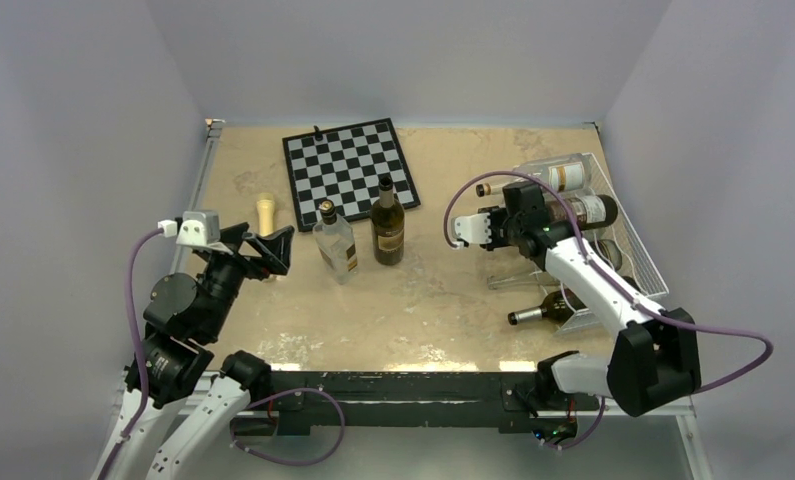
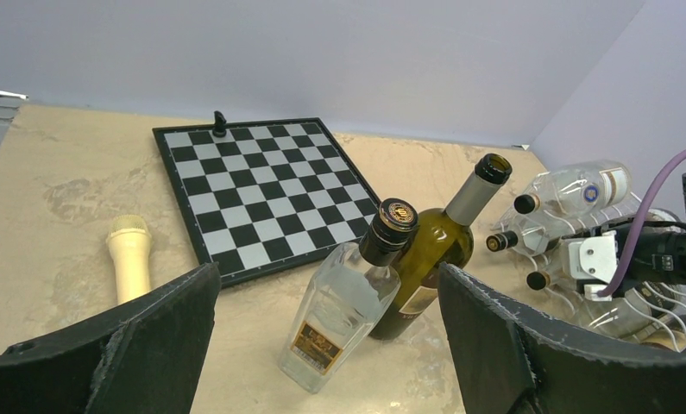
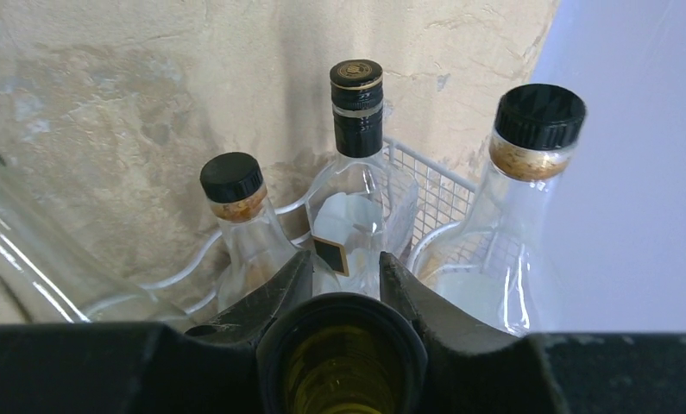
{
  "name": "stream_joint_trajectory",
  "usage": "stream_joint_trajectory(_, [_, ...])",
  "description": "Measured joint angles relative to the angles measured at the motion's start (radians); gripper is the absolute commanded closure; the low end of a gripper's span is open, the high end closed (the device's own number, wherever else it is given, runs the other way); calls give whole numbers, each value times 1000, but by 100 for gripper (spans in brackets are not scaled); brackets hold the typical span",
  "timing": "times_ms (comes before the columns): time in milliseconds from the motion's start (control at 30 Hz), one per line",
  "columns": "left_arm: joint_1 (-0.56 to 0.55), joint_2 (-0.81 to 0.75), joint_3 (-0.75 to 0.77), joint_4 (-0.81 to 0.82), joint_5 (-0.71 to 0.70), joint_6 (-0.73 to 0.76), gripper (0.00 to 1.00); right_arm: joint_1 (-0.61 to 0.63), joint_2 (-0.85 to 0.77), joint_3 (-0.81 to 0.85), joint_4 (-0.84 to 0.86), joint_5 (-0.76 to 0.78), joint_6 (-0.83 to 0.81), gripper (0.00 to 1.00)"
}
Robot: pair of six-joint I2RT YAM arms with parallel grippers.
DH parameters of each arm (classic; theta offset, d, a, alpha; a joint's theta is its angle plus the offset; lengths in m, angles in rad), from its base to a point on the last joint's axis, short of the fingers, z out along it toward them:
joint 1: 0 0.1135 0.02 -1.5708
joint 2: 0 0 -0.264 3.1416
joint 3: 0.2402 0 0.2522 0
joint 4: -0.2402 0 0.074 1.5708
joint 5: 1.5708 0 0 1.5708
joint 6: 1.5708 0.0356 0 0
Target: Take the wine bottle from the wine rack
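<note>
one wine bottle (image 3: 343, 371), its open mouth pinched by the right gripper (image 3: 343, 263), is apparently not yet lifted off the wine rack (image 3: 443, 194) just ahead, among three capped clear bottles (image 3: 356, 172); left gripper (image 2: 326, 289) spread, empty.

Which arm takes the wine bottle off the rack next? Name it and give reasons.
Right. The right gripper is shut on the neck of the green wine bottle at the wine rack; the left gripper is open, far across the table.

Black-and-white arms (image 1: 585, 268) — looping purple cables (image 1: 132, 300)
</note>
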Motion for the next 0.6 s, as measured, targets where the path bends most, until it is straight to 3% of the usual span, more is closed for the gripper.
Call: stream_joint_trajectory(600, [0, 10, 0, 1, 8, 1, 0, 68, -148, 22, -154, 31, 151, 100])
